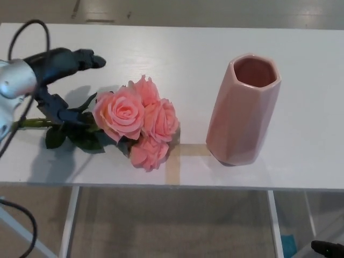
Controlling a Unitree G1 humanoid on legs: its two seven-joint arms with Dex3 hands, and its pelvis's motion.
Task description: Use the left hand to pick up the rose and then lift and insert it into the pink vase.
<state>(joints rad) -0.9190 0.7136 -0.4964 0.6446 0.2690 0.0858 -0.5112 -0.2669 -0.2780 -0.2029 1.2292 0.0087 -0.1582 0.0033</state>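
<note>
**Left hand spread over the rose stems**

The fingers (80, 58) of the left hand (56, 80) are spread apart and hold nothing: the upper ones reach out above the leaves, and the thumb points down beside the green stems. The rose (134, 121), a bunch of pink blooms with dark leaves, lies flat on the white surface (177, 59), blooms toward the middle and stems toward the left edge. The lowest bloom lies near the front edge. The pink vase (243, 110) stands upright to the right, mouth open upward, apart from the blooms, with bare surface between them. A strip of tape (173, 164) runs from the front edge to the vase's foot.
</note>
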